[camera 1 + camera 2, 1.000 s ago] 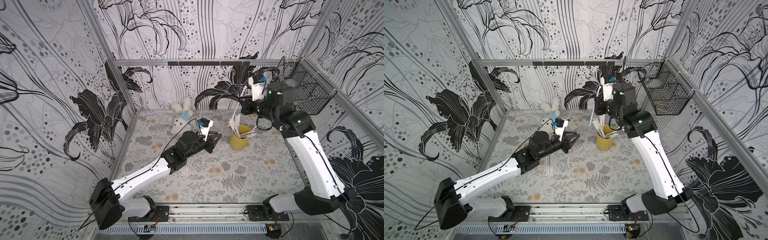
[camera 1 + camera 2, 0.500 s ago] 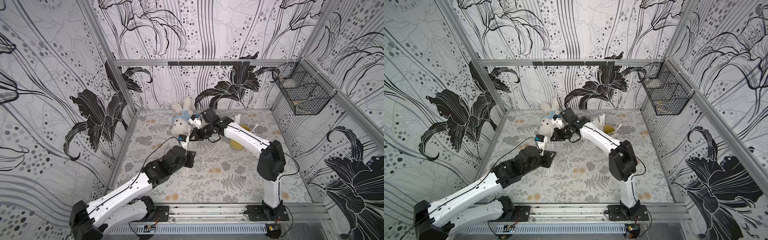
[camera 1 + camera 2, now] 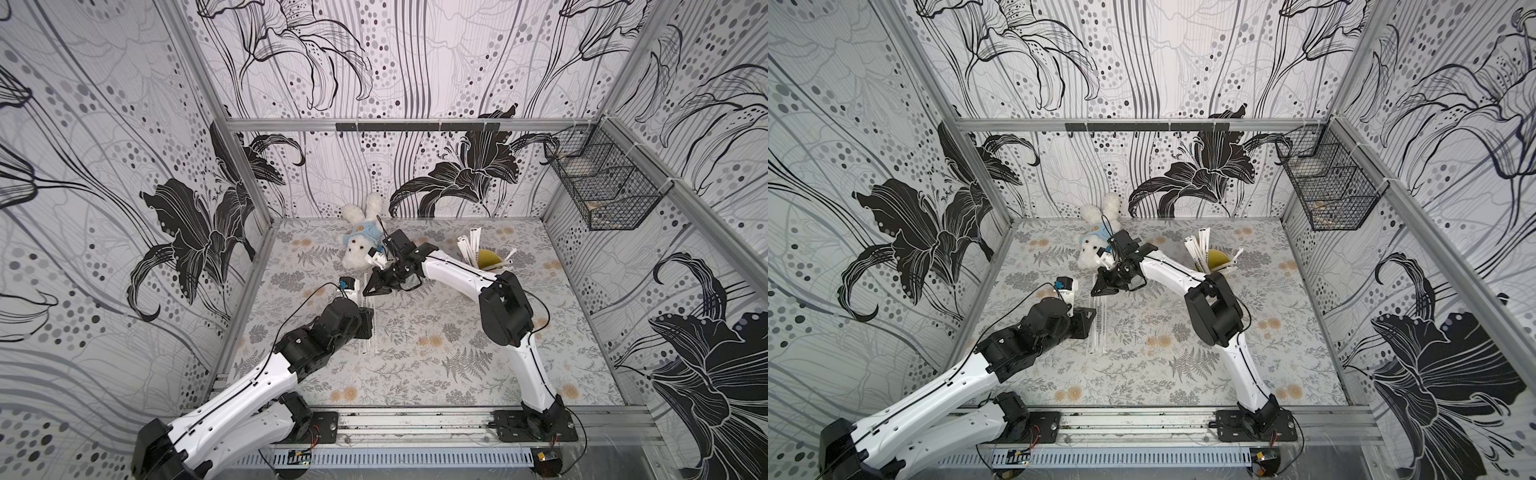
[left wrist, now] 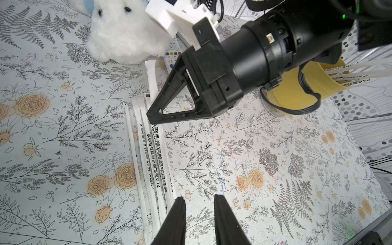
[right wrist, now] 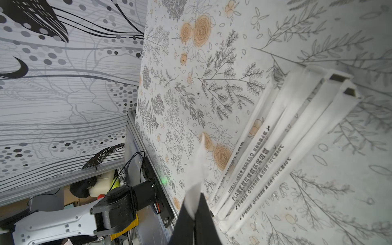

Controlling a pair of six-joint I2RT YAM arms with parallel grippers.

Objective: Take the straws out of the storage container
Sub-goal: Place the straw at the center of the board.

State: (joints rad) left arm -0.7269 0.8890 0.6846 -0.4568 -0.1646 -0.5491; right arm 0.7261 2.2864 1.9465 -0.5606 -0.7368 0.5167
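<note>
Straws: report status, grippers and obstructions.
Right gripper shut on one straw, low over the mat pile. Left gripper open, empty. More straws in yellow cup. Plush bunny beside pile, not blocking.

Storage container [image 3: 492,261]: plain yellow cup, upright at about 2 o'clock on the tabletop [image 3: 457,374]. White paper-wrapped straws [image 3: 468,249] fan out of it, most leaning toward 11 o'clock and one toward 2. Several others [image 4: 152,161] lie flat, side by side, dark print up, at about 9 o'clock of centre, running 12 to 6. One of the straws [image 5: 198,165] is clamped by its end in the right pincer [image 5: 194,202] just beside that row.
</note>
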